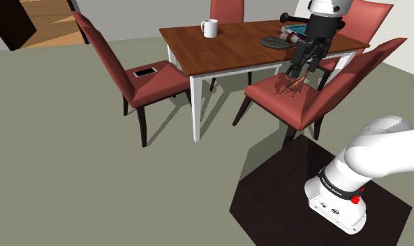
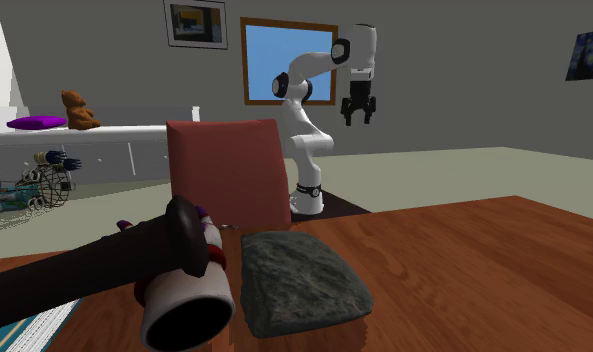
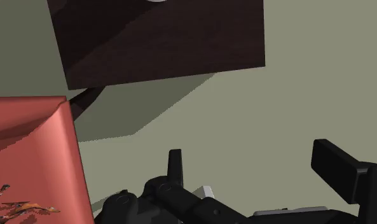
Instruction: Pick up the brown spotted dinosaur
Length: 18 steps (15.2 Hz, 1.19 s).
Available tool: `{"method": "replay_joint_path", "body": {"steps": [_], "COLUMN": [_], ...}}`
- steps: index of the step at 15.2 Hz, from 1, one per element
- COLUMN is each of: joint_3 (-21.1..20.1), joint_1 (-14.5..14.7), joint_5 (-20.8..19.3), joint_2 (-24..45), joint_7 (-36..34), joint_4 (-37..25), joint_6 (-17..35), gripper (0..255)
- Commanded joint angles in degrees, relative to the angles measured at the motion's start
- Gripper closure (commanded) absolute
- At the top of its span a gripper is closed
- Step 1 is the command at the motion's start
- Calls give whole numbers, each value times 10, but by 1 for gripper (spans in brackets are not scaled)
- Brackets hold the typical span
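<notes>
**Entry: approach to the grasp; not yet closed on anything.**

- Stand: nearest item, a dark box on the floor on the arm's side of the chair.
- Gripper: hangs high over bare floor, off to the side of the chair's seat, fingers spread, nothing between them. The wrist view looks along the fingers onto bare floor beyond the seat's edge, so I judge I am not centred yet.
- Dinosaur: small, brown and mottled, lying on the chair's seat on the side nearer the table. In the shoulder view it only appears just beneath the gripper. In the wrist view it lies off to one side of the fingers, with thin limbs or a tail sticking out.
- Table: just beyond the chair, with its edge close over the seat.

**Handling note:** I would first slide the hand across to the seat until the dinosaur lies squarely between the fingers, and only then descend. Come straight down and stop just short of the seat. Close across the body rather than the thin parts, which could slip or twist out. The chair's back and the table edge leave little room on either side, so I would keep the wrist upright.
</notes>
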<state>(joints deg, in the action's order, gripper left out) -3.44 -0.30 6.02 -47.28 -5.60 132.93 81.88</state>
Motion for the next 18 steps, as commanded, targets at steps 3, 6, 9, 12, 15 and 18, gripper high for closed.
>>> {"method": "replay_joint_path", "body": {"steps": [3,6,9,12,15,18], "joint_3": [28,70,115,159,205,251], "joint_1": [1,1,1,0,0,3], "joint_5": [-24,-62,-102,-142,-179,-213], "joint_2": [-9,-15,-12,0,23,54], "joint_7": [48,119,190,261,331,400], "joint_4": [20,44,60,69,71,64], "joint_6": [5,15,30,50,74,102], "gripper": [0,0,0,0,0,0]}}
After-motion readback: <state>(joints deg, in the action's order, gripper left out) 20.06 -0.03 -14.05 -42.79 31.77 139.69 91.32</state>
